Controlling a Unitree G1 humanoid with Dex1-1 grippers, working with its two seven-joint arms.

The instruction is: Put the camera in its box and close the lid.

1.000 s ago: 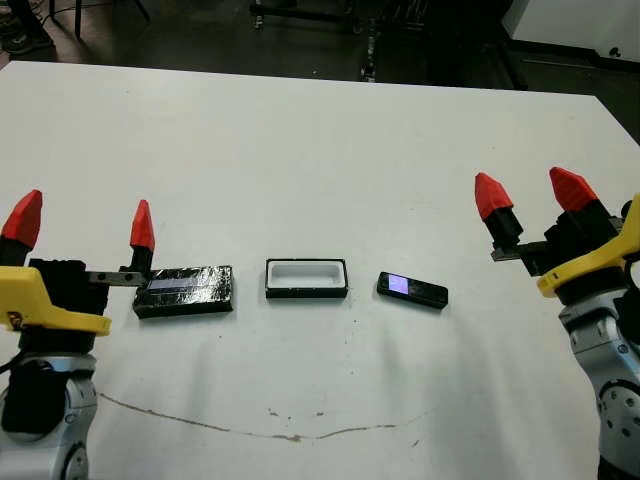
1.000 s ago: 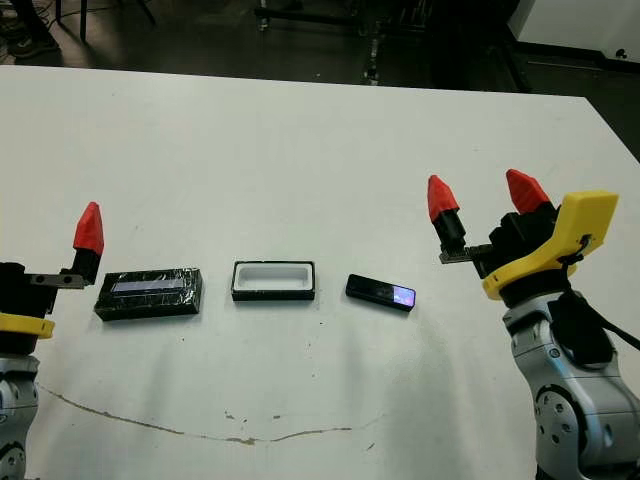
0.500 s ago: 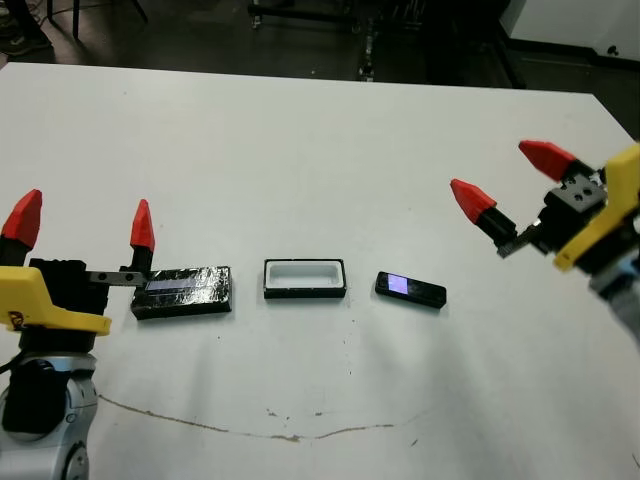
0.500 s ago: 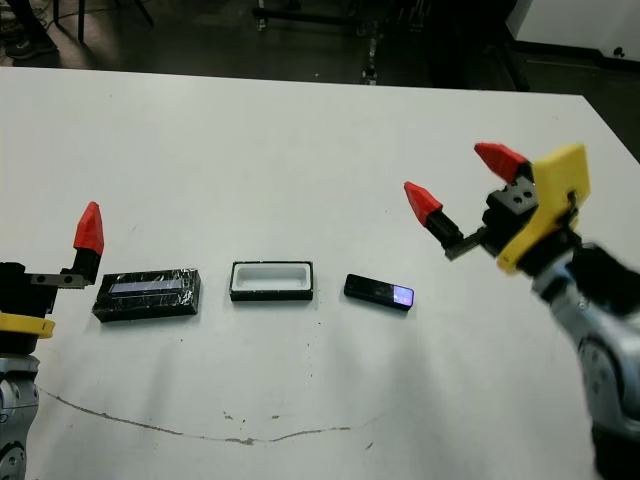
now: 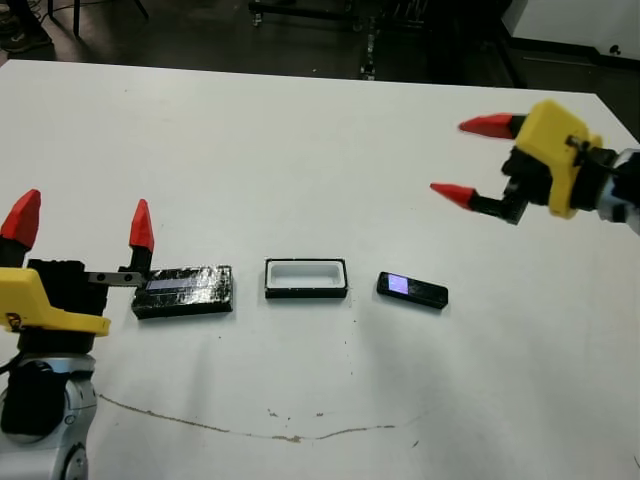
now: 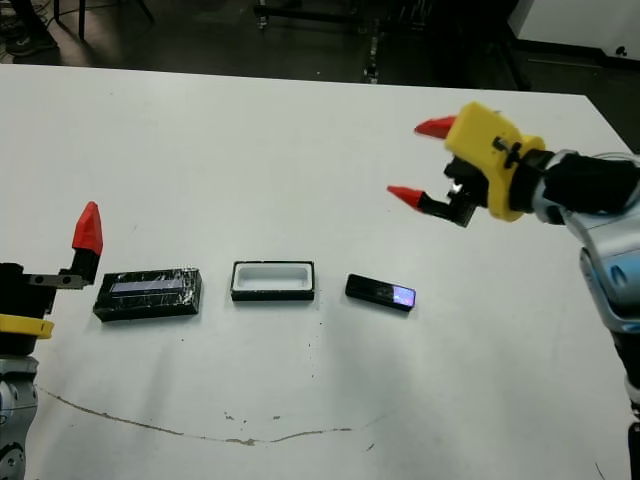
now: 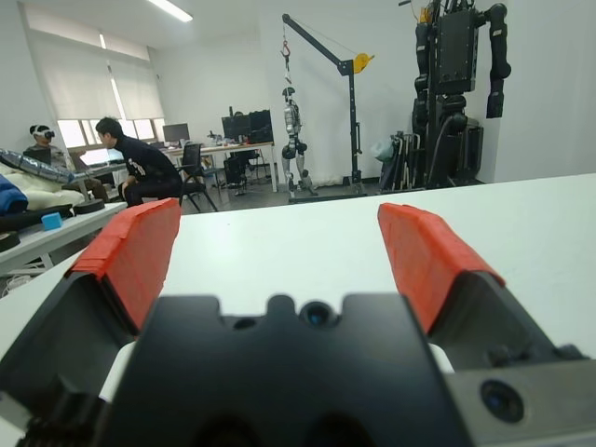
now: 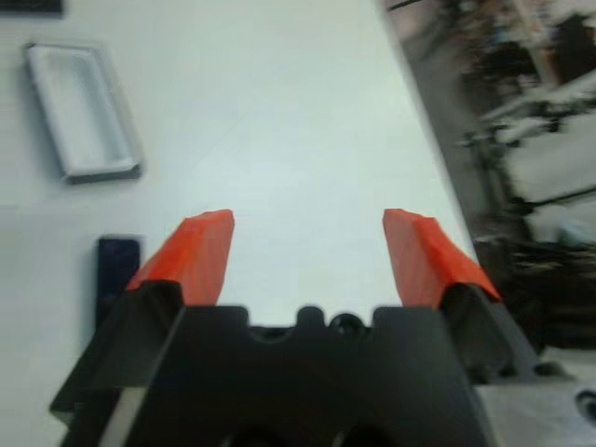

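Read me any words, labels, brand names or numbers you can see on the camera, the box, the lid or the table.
None can be read.
Camera: a lit bluish screen, nothing legible.
Lid: a pale strip, no readable text.
Box: plain white lining.
Table: unmarked.

The lid (image 5: 183, 290) is glossy black with a crinkly, reflective skin. The box (image 5: 306, 278) has a smooth white lining. The camera (image 5: 412, 289) looks like sleek black plastic. The table (image 5: 300, 150) is matt white, scuffed near its front edge.

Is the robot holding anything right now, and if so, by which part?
Nothing is held. Both the left gripper and right gripper are open and empty; the camera, box and lid all lie on the table.
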